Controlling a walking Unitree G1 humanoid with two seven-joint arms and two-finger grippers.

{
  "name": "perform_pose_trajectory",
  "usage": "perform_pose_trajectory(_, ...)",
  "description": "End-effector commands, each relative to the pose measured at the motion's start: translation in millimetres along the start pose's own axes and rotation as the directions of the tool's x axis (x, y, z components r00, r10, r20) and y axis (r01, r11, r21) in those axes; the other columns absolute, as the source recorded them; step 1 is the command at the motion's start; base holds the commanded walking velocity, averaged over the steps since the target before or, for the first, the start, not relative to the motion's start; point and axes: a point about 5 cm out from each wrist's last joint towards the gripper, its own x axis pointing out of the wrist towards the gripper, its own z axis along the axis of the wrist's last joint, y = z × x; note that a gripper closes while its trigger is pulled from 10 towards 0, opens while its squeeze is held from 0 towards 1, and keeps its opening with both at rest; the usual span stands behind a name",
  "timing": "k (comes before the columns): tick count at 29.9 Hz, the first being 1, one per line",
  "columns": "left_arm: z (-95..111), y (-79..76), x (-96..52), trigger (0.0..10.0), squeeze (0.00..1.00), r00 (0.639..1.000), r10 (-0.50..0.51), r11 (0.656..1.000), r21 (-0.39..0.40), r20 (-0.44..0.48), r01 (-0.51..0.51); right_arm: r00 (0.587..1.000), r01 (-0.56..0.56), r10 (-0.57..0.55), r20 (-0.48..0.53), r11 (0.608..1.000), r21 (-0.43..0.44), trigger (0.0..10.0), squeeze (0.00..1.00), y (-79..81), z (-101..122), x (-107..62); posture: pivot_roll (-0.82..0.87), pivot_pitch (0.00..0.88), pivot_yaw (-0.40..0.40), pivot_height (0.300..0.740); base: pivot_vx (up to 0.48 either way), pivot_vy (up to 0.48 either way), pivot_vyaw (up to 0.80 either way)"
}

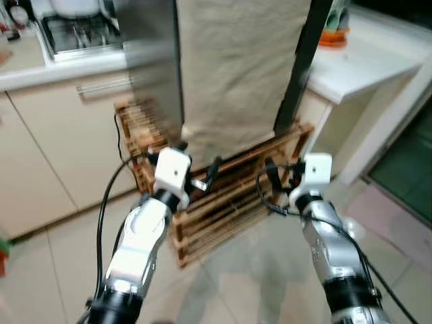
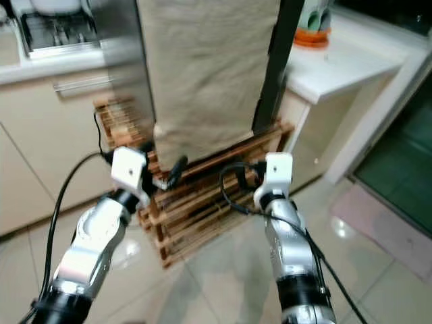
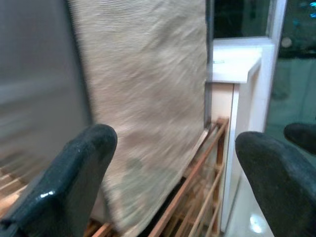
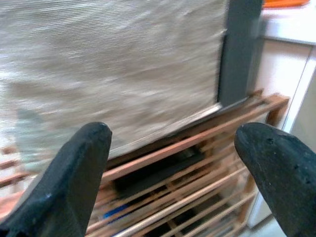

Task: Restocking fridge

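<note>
Spanning the left background: pale cabinets [image 1: 61, 148] under a worktop. Left gripper [image 3: 168, 173], fingers spread wide, empty, raised before a slatted wooden rack [image 1: 223, 202]. Centre: the fridge [image 1: 152, 61], dark-framed, stands on the rack, draped in beige cloth [image 1: 239, 74]. Right gripper [image 4: 173, 163], equally wide, empty, beside it. Far right: white counter [image 1: 368, 64]. No legible writing; frames blurred.

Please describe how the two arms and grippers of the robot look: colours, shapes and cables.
Both arms are silver metal with black ribbed joints and a white boxy block at each wrist. The left gripper and right gripper each have two long black fingers with rounded, slightly glossy tips. A black cable loops along each arm, on the left in a wide arc.
</note>
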Motion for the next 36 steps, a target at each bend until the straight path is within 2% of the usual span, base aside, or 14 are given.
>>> perform_pose_trajectory(1, 1, 1.7, 2.6, 10.0, 0.00, 1.000, -0.009, 1.000, 0.000, 0.004, 0.009, 0.999, 0.009, -0.009, 0.034, 1.000, -0.005, 10.0, 0.00, -1.7, 9, 2.5, 0.01, 0.000, -0.039, 0.740, 0.000, 0.480, -0.57)
perform_pose_trajectory(11, 5, -2.6, 11.6, 10.0, 0.00, 0.998, -0.058, 0.997, 0.044, 0.029, 0.056, 0.999, 0.020, -0.019, 0.038, 1.000, -0.023, 10.0, 0.00, -3.8, 12, 1.8, 0.02, 0.000, -0.047, 0.740, 0.000, 0.480, -0.57)
perform_pose_trajectory(15, 6, -3.7, 13.1, 10.0, 0.00, 0.997, -0.068, 0.997, 0.033, 0.037, 0.067, 0.999, 0.021, -0.020, 0.049, 0.999, -0.027, 10.0, 0.00, -3.7, 13, 2.0, 0.02, 0.000, -0.046, 0.740, 0.000, 0.480, -0.57)
perform_pose_trajectory(18, 7, -3.2, 14.2, 10.0, 0.00, 0.997, -0.064, 0.997, 0.051, 0.042, 0.062, 0.998, 0.023, -0.021, 0.055, 0.999, -0.036, 10.0, 0.00, -3.8, 14, 0.9, 0.02, 0.000, -0.046, 0.740, 0.000, 0.480, -0.56)
perform_pose_trajectory(19, 7, -2.5, 15.6, 10.0, 0.00, 0.998, -0.043, 0.995, 0.091, 0.043, 0.039, 0.996, 0.030, -0.027, 0.080, 0.999, -0.037, 10.0, 0.00, -3.8, 15, -0.7, 0.02, 0.000, -0.041, 0.736, 0.000, 0.000, -0.48)
perform_pose_trajectory(20, 7, -2.5, 15.6, 10.0, 0.00, 0.998, -0.043, 0.995, 0.091, 0.043, 0.039, 0.996, 0.030, -0.027, 0.080, 0.999, -0.037, 10.0, 0.00, -3.8, 15, -0.7, 0.02, 0.000, -0.041, 0.736, 0.000, 0.000, -0.48)
perform_pose_trajectory(23, 15, -1.7, 21.2, 10.0, 0.00, 0.998, -0.011, 0.998, 0.059, 0.065, 0.007, 0.986, 0.075, -0.054, 0.156, 0.989, -0.128, 10.0, 0.00, -5.0, 31, -0.2, 0.02, 0.000, -0.041, 0.736, 0.000, 0.000, 0.00)
perform_pose_trajectory(26, 17, -3.9, 27.3, 10.0, 0.00, 0.998, 0.008, 0.998, 0.062, 0.061, -0.012, 0.970, 0.157, -0.125, 0.207, 0.976, -0.150, 10.0, 0.00, -12.8, 41, -1.4, 0.02, 0.000, -0.045, 0.736, 0.000, 0.000, 0.00)
perform_pose_trajectory(30, 20, -5.9, 31.5, 10.0, 0.00, 0.997, 0.010, 1.000, 0.024, 0.076, -0.012, 0.971, 0.170, -0.136, 0.198, 0.971, -0.166, 10.0, 0.00, -15.6, 39, -4.5, 0.02, 0.000, -0.046, 0.736, 0.000, 0.000, 0.00)
perform_pose_trajectory(33, 23, -6.6, 30.7, 10.0, 0.00, 0.995, 0.012, 1.000, 0.006, 0.095, -0.013, 0.971, 0.179, -0.146, 0.187, 0.968, -0.173, 10.0, 0.00, -17.6, 36, -5.6, 0.02, 0.000, -0.044, 0.736, 0.000, 0.000, 0.00)
perform_pose_trajectory(36, 25, -9.1, 23.6, 10.0, 0.00, 0.994, 0.004, 0.999, -0.036, 0.109, -0.001, 0.946, 0.248, -0.194, 0.261, 0.949, -0.194, 10.0, 0.00, -21.8, 48, -10.9, 0.02, 0.000, -0.043, 0.736, 0.000, 0.000, 0.00)
